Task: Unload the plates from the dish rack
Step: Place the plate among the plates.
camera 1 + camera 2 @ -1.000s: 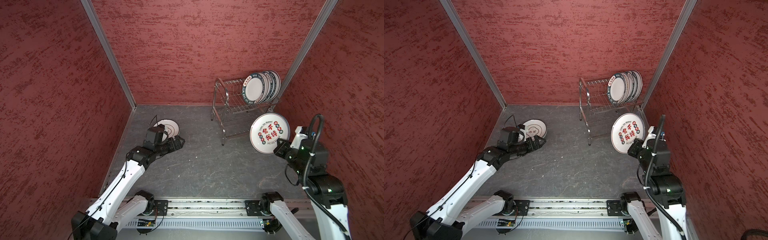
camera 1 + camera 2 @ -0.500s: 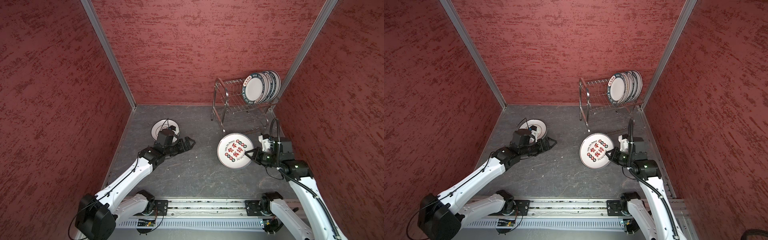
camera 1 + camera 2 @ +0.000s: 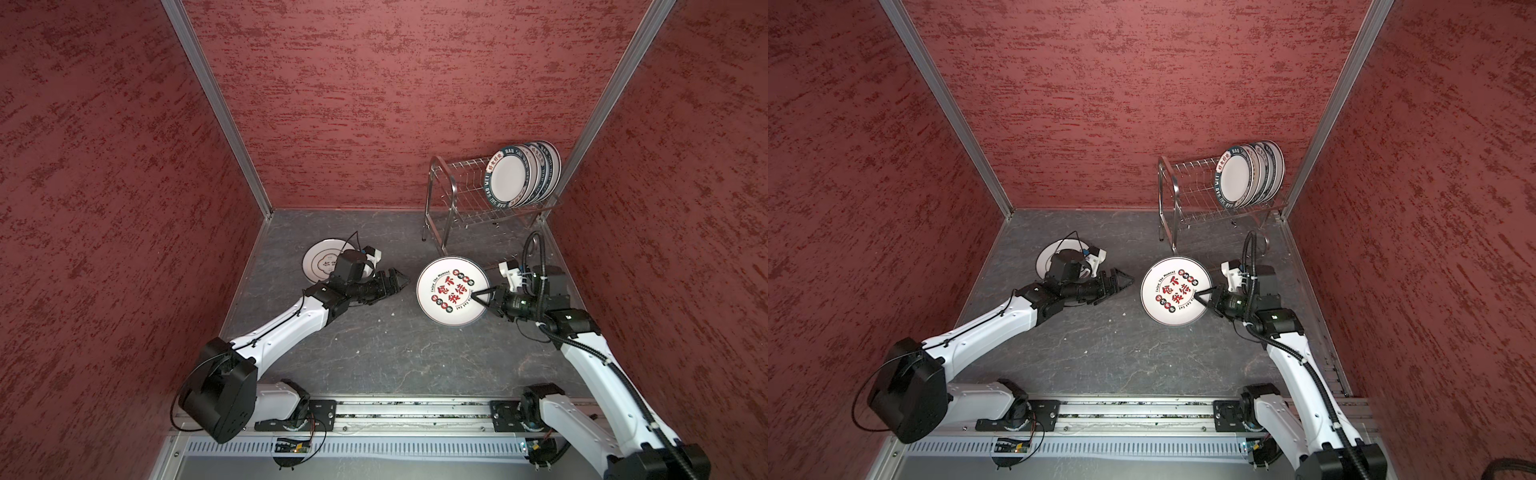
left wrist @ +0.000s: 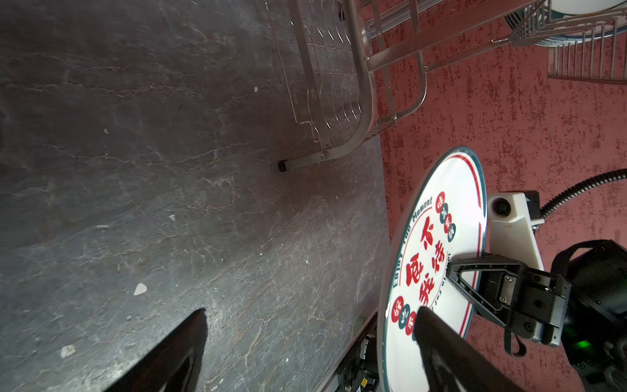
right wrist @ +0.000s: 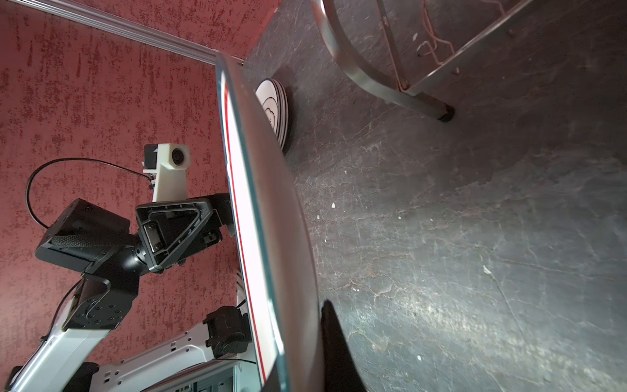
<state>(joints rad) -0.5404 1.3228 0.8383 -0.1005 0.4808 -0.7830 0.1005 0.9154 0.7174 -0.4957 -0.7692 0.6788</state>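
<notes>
My right gripper (image 3: pixel 473 296) (image 3: pixel 1199 296) is shut on the right rim of a white plate (image 3: pixel 451 291) (image 3: pixel 1173 291) printed with red and black characters, held tilted above the floor. In the right wrist view this plate (image 5: pixel 271 220) is edge-on, with one finger (image 5: pixel 330 325) on its underside. My left gripper (image 3: pixel 402 282) (image 3: pixel 1128 282) (image 4: pixel 310 312) stands open, just left of the plate (image 4: pixel 437 237), apart from it. The dish rack (image 3: pixel 449 195) (image 3: pixel 1177 187) stands at the back right with several teal-rimmed plates (image 3: pixel 509 176) (image 3: pixel 1237 178) upright at its right end.
A small stack of white plates (image 3: pixel 320 262) (image 3: pixel 1046 259) (image 5: pixel 274 108) lies flat on the floor at the left, partly hidden behind the left wrist. Red walls close in on three sides. The rack's leg (image 4: pixel 288 165) stands near the held plate.
The right arm has brought the plate down from beside the rack and leftward to mid-floor. The left arm has left the floor stack and reached right toward the plate, jaws open.
</notes>
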